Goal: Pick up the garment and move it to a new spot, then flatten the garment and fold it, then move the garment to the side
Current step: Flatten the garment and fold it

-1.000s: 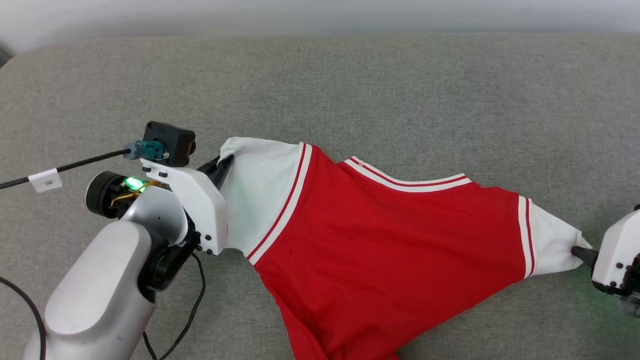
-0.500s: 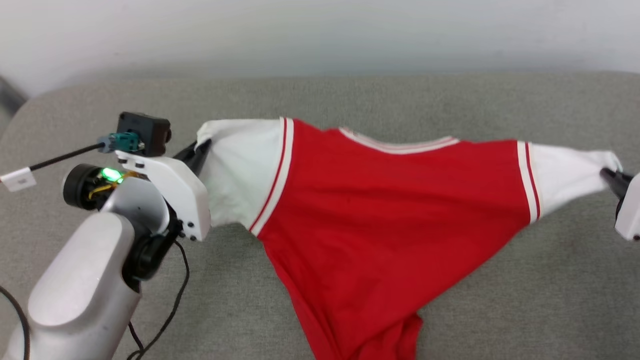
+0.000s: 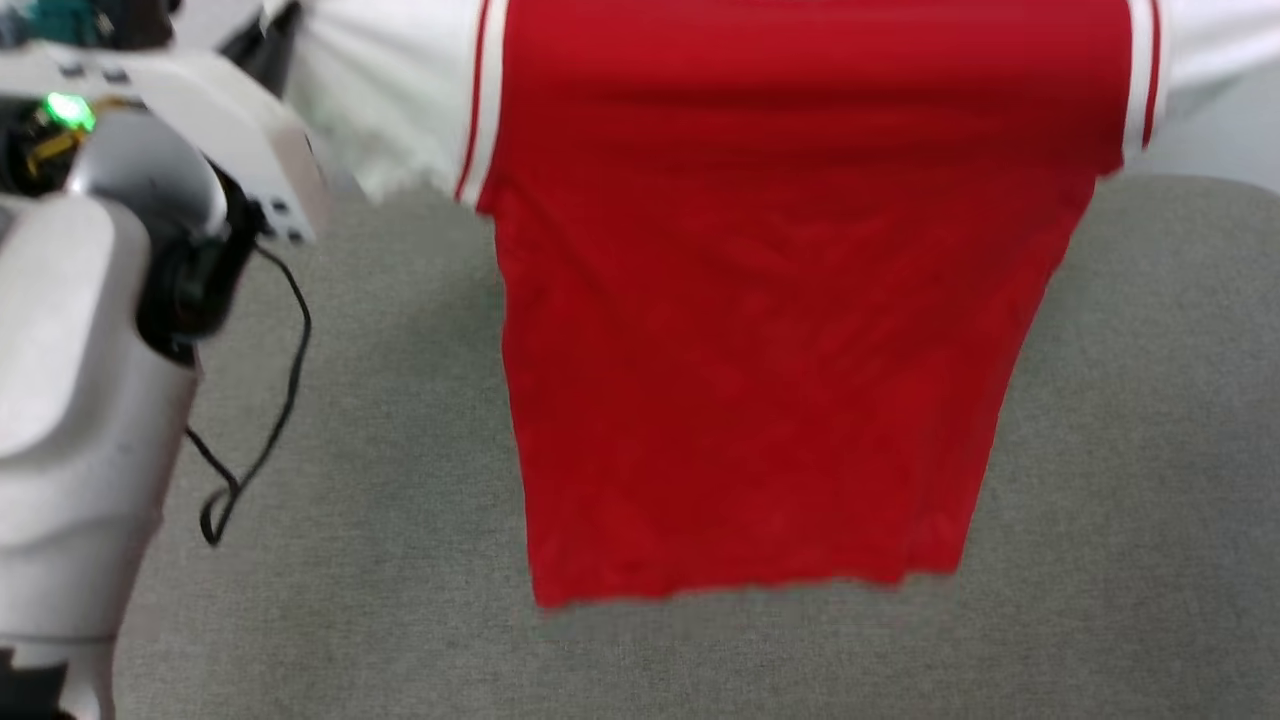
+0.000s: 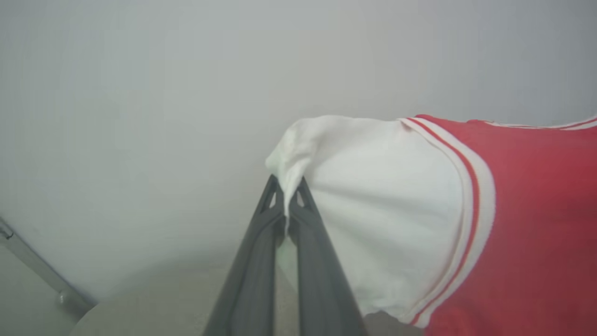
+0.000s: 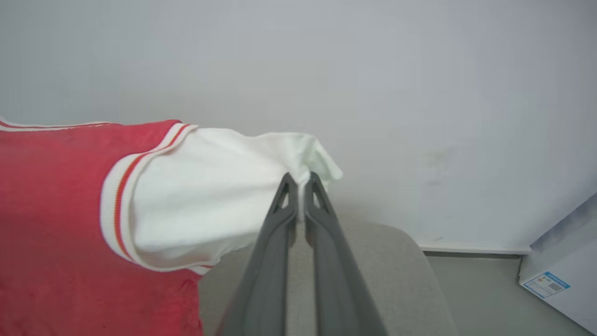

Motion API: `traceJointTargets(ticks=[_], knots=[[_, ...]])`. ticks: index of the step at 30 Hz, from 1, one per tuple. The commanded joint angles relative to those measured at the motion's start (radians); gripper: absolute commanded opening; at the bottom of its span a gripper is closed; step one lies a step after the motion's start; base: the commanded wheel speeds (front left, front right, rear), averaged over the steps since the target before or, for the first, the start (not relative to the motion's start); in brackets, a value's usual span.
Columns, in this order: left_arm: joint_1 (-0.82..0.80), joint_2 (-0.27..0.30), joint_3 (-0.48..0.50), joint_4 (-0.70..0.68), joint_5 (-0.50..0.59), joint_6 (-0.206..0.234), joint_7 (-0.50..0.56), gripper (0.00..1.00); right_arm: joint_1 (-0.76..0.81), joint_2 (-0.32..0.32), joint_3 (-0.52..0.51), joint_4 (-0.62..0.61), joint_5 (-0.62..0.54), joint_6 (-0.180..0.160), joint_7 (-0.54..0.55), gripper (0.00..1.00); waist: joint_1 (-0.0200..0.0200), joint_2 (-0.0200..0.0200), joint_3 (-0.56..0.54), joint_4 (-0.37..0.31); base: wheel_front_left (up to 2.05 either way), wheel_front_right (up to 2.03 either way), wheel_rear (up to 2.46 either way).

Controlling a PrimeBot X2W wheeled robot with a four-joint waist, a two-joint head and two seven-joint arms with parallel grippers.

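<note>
Forearm (image 3: pixel 70 400), pale, is standing at the left edge of the head view, a green light (image 3: pixel 62 108) glowing at its wrist and a black cable (image 3: pixel 270 400) looping down over the gray cushion (image 3: pixel 1150 450).

Left gripper (image 4: pixel 286 200) is pinching the bunched tip of the white left sleeve (image 4: pixel 373 210), its fingers pressed together on the cloth, with the pale wall (image 4: pixel 140 93) behind. A second ago this gripper was low by the cushion with the sleeve lying flat; now it is holding the sleeve up in the air.

Garment (image 3: pixel 760 330) is hanging between the two arms, red face toward the head camera, with no numbers showing on this side. A second ago it was lying skewed on the cushion, its body trailing off the bottom of the view. Now the body is dropping straight down, stretched wide at the shoulders, and the hem (image 3: pixel 740 585) is running nearly level above the cushion. Whether the hem is brushing the surface cannot be told. The head camera itself has moved as well, so the whole view is framing the scene differently.

Right gripper (image 5: pixel 301 186) is clamping the tip of the white right sleeve (image 5: pixel 205 200), fingers closed on the fabric. A second ago it was low at the right edge; now it is raised, level with the other. A box (image 5: pixel 559 280) is sitting on the floor beyond the cushion's end.
</note>
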Motion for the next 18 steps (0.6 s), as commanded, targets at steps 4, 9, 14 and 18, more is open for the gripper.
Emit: traceJointTargets(ticks=[4, 9, 14, 18], knots=[[-0.174, 0.001, 0.023, 0.058, 0.024, 0.001, -0.023, 0.00, -0.172, -0.009, 0.022, 0.056, -0.021, -0.001, -0.075, 0.00, 0.0000, 0.0000, 0.092, -0.008, 0.00, 0.00, 0.00], [-0.358, 0.003, 0.045, 0.133, 0.051, -0.004, -0.081, 0.00, -0.350, 0.020, 0.052, 0.104, -0.073, -0.001, -0.175, 0.00, 0.0000, 0.0000, 0.197, -0.021, 0.00, 0.00, 0.00], [-0.530, 0.019, 0.059, 0.184, 0.090, -0.003, -0.146, 0.00, -0.516, 0.044, 0.085, 0.149, -0.116, -0.001, -0.290, 0.00, 0.0000, 0.0000, 0.321, -0.043, 0.00, 0.00, 0.00], [-0.620, 0.027, 0.074, 0.212, 0.106, 0.002, -0.191, 0.00, -0.607, 0.065, 0.100, 0.179, -0.120, -0.001, -0.365, 0.00, 0.0000, 0.0000, 0.397, -0.057, 0.00, 0.00, 0.00]])
